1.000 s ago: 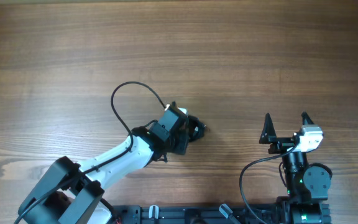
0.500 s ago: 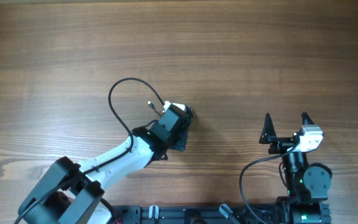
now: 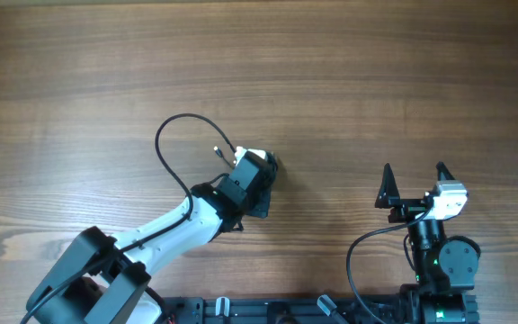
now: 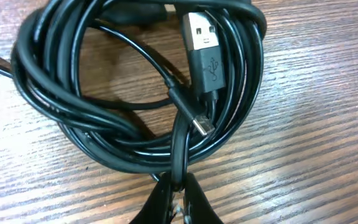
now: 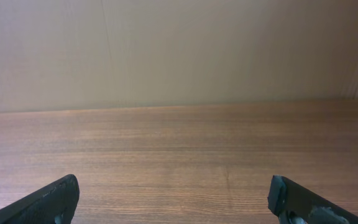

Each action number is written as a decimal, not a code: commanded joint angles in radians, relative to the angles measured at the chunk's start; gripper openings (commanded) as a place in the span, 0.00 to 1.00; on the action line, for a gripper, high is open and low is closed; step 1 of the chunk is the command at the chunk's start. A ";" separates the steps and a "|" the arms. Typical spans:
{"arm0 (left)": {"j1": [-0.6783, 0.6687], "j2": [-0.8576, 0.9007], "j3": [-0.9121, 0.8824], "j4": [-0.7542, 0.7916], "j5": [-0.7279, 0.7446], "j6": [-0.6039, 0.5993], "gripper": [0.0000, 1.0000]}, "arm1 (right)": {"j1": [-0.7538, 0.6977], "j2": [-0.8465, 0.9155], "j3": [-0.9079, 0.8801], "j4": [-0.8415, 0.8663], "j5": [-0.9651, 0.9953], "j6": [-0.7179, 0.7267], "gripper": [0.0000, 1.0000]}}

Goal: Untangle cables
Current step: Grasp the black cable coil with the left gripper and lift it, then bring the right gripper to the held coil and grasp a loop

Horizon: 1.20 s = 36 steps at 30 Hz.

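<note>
In the left wrist view the cables are a coiled black bundle on the wood, with a USB plug and a tiny plug lying across it. My left gripper is shut on one strand at the bundle's near edge. In the overhead view the left gripper covers the bundle, so the cables are almost hidden there. My right gripper is open and empty at the front right, far from the bundle. Its fingertips frame bare wood in the right wrist view.
The wooden table fills the overhead view. A thicker black cord fixed to the left arm arcs out to the left of the wrist. The arm bases and a black rail sit along the front edge.
A second ago the bundle showed just right of the left gripper. The gripper has since shifted slightly away from the front edge, and now sits over the bundle. The right arm has not moved.
</note>
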 commanded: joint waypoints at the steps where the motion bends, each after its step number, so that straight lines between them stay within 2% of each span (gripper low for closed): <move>1: 0.001 0.012 -0.006 -0.049 -0.007 -0.048 0.04 | 0.005 -0.002 -0.002 0.003 -0.013 -0.009 1.00; 3: 0.001 0.008 -0.005 -0.045 -0.002 -0.097 0.04 | 0.005 -0.002 -0.002 0.003 -0.013 -0.009 1.00; 11: 0.003 -0.182 0.118 -0.129 -0.042 -0.095 0.05 | 0.005 -0.002 -0.002 0.003 -0.013 -0.009 1.00; 12: 0.003 -0.197 0.118 -0.137 -0.056 -0.095 0.13 | 0.005 -0.002 -0.002 0.003 -0.013 -0.009 1.00; 13: 0.003 -0.204 0.118 -0.145 -0.060 -0.095 0.38 | 0.005 -0.002 -0.002 0.003 -0.013 -0.009 1.00; 15: 0.003 -0.204 0.118 -0.151 -0.060 -0.120 0.76 | 0.005 -0.002 -0.002 0.004 -0.013 -0.009 0.99; 16: 0.003 -0.204 0.118 -0.150 -0.068 -0.161 0.80 | 0.005 -0.002 -0.002 0.003 -0.020 0.004 1.00; 18: 0.003 -0.203 0.117 -0.151 -0.081 -0.253 0.77 | 0.005 -0.002 -0.002 0.003 -0.021 0.137 1.00; 19: 0.003 -0.201 0.117 -0.151 -0.104 -0.312 0.74 | 0.005 -0.002 -0.002 0.003 -0.021 0.302 1.00; 21: 0.003 -0.164 0.117 -0.151 -0.146 -0.461 0.64 | 0.005 -0.002 -0.002 0.006 -0.061 0.795 1.00; 22: 0.003 -0.145 0.116 -0.151 -0.151 -0.488 0.60 | 0.005 -0.001 -0.002 0.005 -0.056 0.969 1.00; 23: 0.003 -0.103 0.116 -0.151 -0.152 -0.535 0.56 | 0.005 0.005 -0.002 0.005 -0.054 1.125 1.00; 25: 0.003 -0.035 0.116 -0.151 -0.151 -0.616 0.53 | 0.005 0.027 -0.002 0.004 -0.028 1.286 1.00; 26: 0.003 0.013 0.116 -0.150 -0.151 -0.669 0.48 | 0.005 0.049 -0.002 0.006 -0.043 1.287 1.00; 28: 0.003 0.055 0.117 -0.142 -0.151 -0.737 0.37 | 0.005 0.078 -0.002 0.066 -0.268 0.937 1.00; 29: 0.003 0.058 0.117 -0.142 -0.151 -0.761 0.34 | 0.005 0.090 0.002 0.068 -0.339 0.874 1.00; 32: 0.002 0.066 0.116 -0.143 -0.151 -0.769 0.28 | 0.005 0.196 0.072 0.057 -0.439 0.862 1.00; 35: 0.002 0.105 0.116 -0.100 -0.143 -0.769 0.29 | 0.005 0.414 0.243 0.018 -0.439 0.735 1.00; 36: 0.002 0.109 0.116 -0.091 -0.143 -0.769 0.22 | 0.005 0.482 0.300 -0.016 -0.440 0.721 1.00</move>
